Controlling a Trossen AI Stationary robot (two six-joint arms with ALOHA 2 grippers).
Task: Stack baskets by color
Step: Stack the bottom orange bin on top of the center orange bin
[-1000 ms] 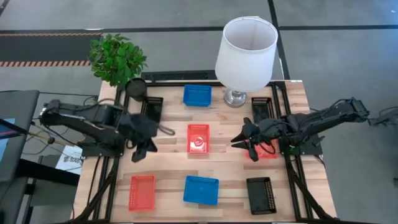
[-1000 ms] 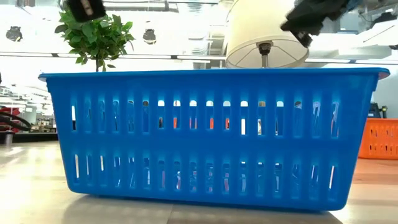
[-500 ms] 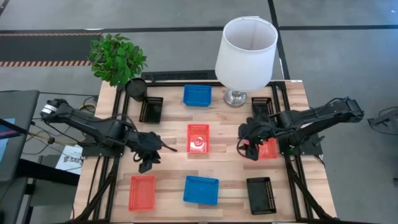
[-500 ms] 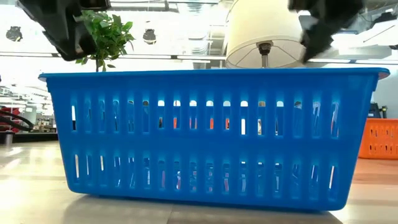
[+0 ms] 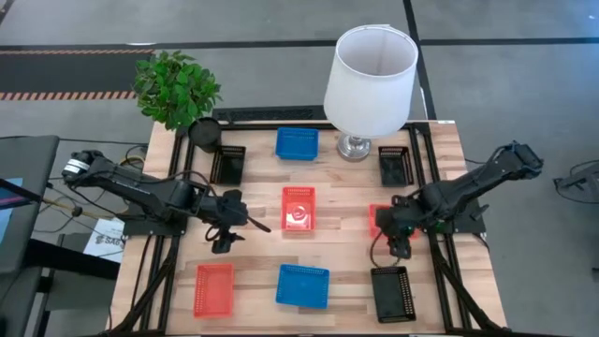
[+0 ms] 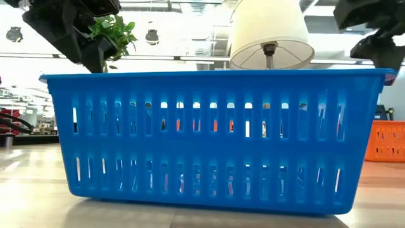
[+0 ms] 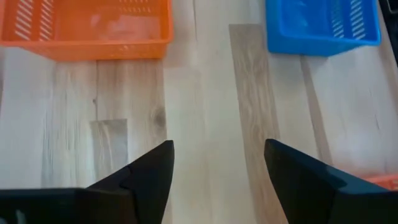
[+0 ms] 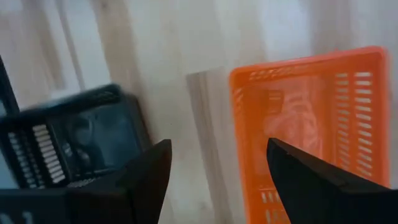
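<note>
Light wooden slatted table (image 5: 346, 201) is being occupied by everything else. White fabric lampshade (image 5: 372, 67) on a metal base and a green leafy plant (image 5: 175, 87) in a black round pot are being kept at the far edge. Perforated plastic baskets are being left spread out, unstacked: blue ones at near centre (image 5: 302, 285) and far centre (image 5: 297, 143), red-orange ones at centre (image 5: 299, 208), near left (image 5: 213, 289) and right (image 5: 381, 220), black ones at far left (image 5: 227, 165), far right (image 5: 394, 166) and near right (image 5: 392, 294). Left gripper (image 5: 227, 236) is being held spread open, empty, above bare wood. Right gripper (image 5: 398, 241) is being held open, apparently empty, between the right red-orange and near-right black baskets.
</note>
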